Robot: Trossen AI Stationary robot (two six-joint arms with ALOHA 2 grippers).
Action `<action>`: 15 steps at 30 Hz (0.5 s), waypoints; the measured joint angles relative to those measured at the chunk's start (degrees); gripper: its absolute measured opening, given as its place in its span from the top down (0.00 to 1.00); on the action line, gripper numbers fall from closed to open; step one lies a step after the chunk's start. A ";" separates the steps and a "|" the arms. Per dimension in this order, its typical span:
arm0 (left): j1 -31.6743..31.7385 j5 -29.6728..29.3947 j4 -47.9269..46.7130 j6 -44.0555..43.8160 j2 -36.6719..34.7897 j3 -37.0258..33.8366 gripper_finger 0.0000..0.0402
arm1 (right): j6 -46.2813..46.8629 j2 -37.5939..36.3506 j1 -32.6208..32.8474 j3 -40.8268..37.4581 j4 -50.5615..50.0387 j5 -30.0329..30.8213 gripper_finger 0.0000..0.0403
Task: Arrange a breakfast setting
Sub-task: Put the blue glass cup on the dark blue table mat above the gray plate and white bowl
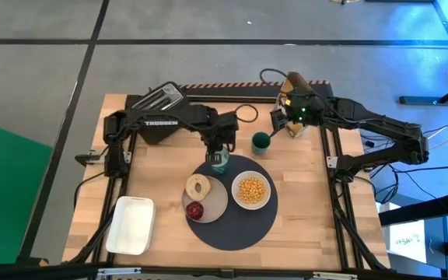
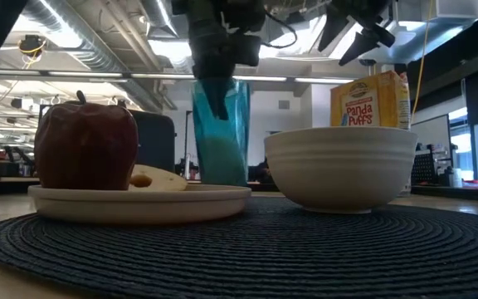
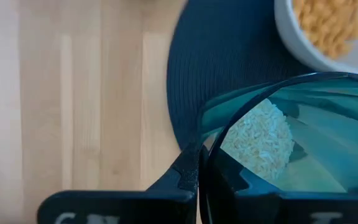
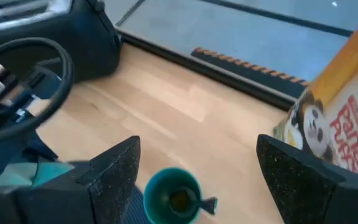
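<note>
1. My left gripper [image 3: 199, 180] is pinched tight on the rim of the clear bluish glass [image 1: 220, 160].
2. The glass stands at the round dark-grey mat's [image 1: 232, 229] far edge, near the white bowl [image 1: 251, 190].
3. My right gripper [image 4: 197, 171] hangs spread wide above the teal cup [image 1: 260, 142].

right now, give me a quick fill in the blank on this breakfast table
1. The left gripper is shut on the rim of the bluish ____.
2. The white bowl on the dark round mat holds yellow ____.
3. The red apple shares the beige plate with a ____.
4. The right gripper hangs ____ beside the Panda Puffs box.

Missing words: glass; cereal; bagel; open
</note>
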 joint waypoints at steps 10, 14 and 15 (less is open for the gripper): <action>-0.69 -0.13 -1.61 0.74 1.58 0.60 0.97 | 12.67 0.20 9.60 -10.70 3.16 3.24 0.24; -0.73 -0.04 -0.27 0.72 1.77 0.49 0.90 | 20.11 0.21 12.92 -14.02 2.92 4.66 0.24; -0.73 -0.05 -0.42 0.70 1.80 0.44 0.87 | 21.56 0.23 13.69 -14.36 2.19 4.76 0.24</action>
